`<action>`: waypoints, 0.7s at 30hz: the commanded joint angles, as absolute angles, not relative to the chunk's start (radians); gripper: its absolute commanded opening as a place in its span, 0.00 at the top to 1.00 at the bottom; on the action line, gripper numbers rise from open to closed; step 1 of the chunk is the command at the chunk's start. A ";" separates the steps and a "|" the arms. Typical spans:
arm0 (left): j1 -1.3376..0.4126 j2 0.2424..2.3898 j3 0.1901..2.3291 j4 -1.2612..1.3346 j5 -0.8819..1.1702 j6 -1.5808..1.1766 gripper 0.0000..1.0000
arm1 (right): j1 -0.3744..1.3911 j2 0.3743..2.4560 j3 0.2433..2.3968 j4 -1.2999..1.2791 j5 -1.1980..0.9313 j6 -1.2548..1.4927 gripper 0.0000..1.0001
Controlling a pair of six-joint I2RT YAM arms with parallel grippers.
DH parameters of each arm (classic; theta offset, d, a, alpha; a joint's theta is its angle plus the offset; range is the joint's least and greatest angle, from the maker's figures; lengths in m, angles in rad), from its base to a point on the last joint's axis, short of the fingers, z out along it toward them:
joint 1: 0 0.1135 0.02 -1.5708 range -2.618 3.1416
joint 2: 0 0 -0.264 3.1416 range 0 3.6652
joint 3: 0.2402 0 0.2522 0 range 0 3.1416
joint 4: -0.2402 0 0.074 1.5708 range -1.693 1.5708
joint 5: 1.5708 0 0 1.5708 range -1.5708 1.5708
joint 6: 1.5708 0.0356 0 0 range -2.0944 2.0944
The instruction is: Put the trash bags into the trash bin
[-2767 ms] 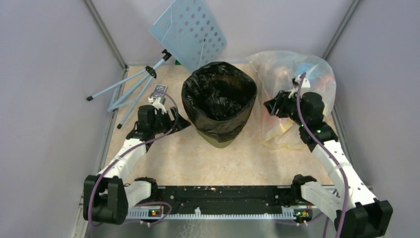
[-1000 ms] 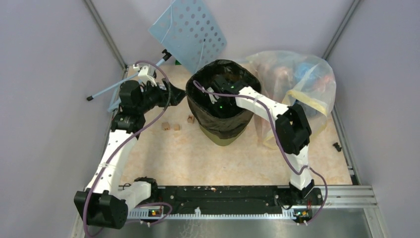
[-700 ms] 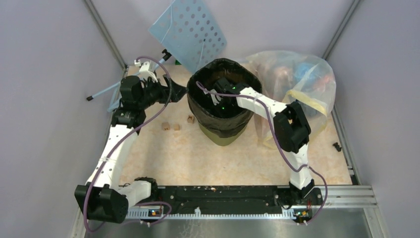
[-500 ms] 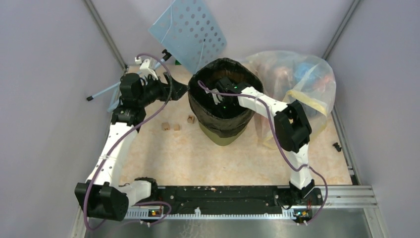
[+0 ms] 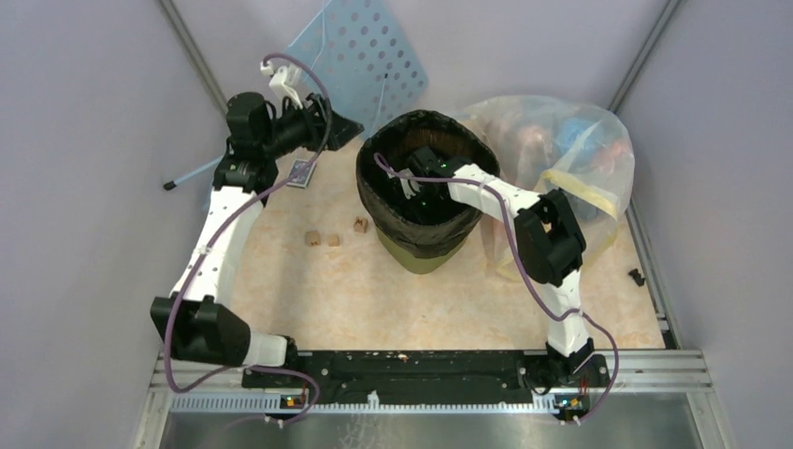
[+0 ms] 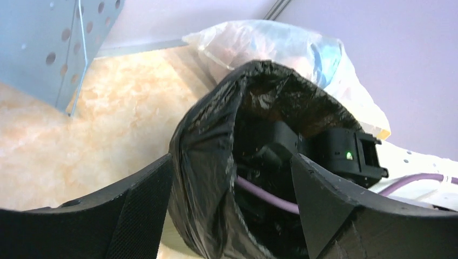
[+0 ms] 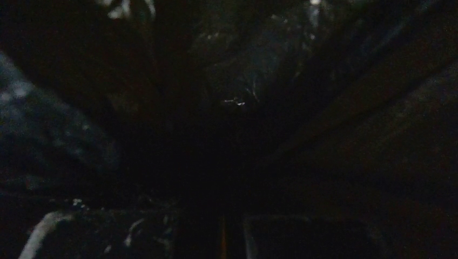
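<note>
Jaws of the left gripper (image 5: 346,126) gape empty near the olive-green mesh plastic bin (image 5: 411,260). Right gripper (image 5: 418,182) reaches inside, likely pressing the glossy black plastic liner bag (image 5: 411,234), cuffed over the rim, toward the base; darkness hides its jaws.

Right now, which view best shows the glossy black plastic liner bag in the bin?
Top external: full mouth of the glossy black plastic liner bag, folded over the rim of the olive-green mesh bin. Left wrist shows its near side and part of the inside, close up. Right wrist is almost black, just faint crinkles.
</note>
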State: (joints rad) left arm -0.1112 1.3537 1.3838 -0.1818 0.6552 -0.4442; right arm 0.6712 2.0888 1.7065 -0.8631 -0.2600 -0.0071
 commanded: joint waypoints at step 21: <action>-0.131 1.753 1.696 -0.136 1.014 -0.492 0.46 | 0.673 2.152 1.799 -0.958 -0.232 -0.099 1.00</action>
State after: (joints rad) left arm -0.1188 1.7317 1.6455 -0.1764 0.9279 -0.4812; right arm 0.6712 2.1216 1.7695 -0.9504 -0.2329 -0.0746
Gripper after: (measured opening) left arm 0.531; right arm 0.003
